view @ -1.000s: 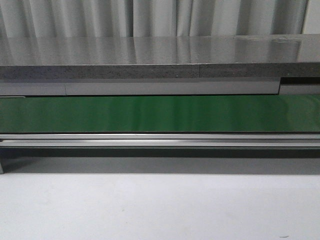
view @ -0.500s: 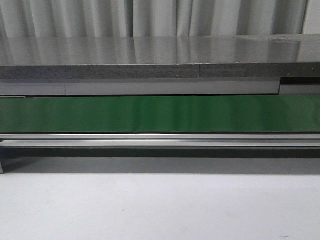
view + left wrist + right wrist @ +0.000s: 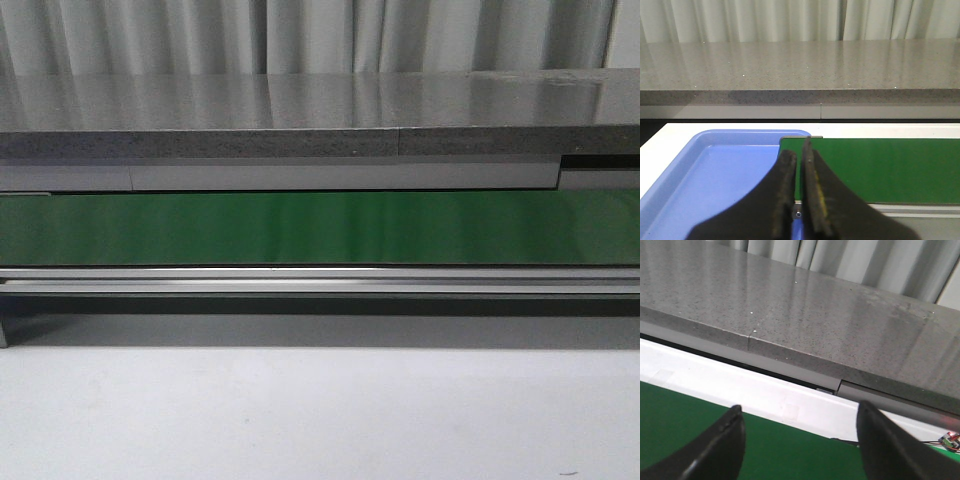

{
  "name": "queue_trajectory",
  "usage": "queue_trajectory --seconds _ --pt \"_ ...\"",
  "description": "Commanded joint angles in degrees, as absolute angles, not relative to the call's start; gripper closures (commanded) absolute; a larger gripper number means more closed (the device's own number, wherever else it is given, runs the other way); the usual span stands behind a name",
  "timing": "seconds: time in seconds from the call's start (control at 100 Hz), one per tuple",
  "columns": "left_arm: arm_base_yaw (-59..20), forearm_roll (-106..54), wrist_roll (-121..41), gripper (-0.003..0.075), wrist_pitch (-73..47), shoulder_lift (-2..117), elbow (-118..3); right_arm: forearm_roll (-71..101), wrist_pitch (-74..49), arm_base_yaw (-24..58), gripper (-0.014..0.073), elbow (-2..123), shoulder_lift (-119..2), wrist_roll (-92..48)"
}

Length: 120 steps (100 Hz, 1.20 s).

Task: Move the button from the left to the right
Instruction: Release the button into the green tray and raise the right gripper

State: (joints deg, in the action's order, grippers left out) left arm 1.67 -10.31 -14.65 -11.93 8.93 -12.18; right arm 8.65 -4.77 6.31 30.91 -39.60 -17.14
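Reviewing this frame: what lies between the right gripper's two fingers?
Right wrist view: between the right gripper's spread fingers shows only bare green belt and the white strip behind it. No button visible.

The belt is deep green with faint pale vertical streaks of sheen. Beyond the belt, the tabletop is grey with fine light speckles, glossy on its upper face, its front edge a darker speckled grey. Behind the tabletop, the curtain is pale grey-white in vertical folds. Along the belt's near side, the rail is silver-grey over a dark band. Beside the belt's end, the tray is light blue. Both the left pincer and right pincer are black.
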Motion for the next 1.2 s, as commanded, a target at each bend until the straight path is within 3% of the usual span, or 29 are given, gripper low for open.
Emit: queue_trajectory --seconds 0.0,0.34,0.7,0.8,1.09,1.19 --pt "1.33 -10.96 -14.68 0.0715 -6.88 9.59 -13.86 9.30 1.03 7.15 0.0138 28.18 -33.61 -17.22" --pt "1.33 -10.96 -14.68 0.0715 -6.88 9.59 -13.86 13.30 -1.77 7.35 0.0138 17.60 -14.32 -17.18" --pt "1.33 -10.96 -14.68 0.0715 -6.88 9.59 -13.86 13.30 -5.40 7.35 0.0155 15.90 -12.47 -17.18" --pt "1.33 -10.96 -14.68 0.0715 -6.88 9.59 -13.86 13.30 -6.45 7.35 0.0247 15.90 -12.47 -17.18" --pt "1.33 -10.96 -14.68 0.0715 -6.88 9.59 -13.86 13.30 -7.14 7.35 0.0665 15.90 -12.47 -17.18" --pt "1.33 -10.96 -14.68 0.0715 -6.88 9.59 -13.86 13.30 -7.14 7.35 0.0662 15.90 -12.47 -17.18"
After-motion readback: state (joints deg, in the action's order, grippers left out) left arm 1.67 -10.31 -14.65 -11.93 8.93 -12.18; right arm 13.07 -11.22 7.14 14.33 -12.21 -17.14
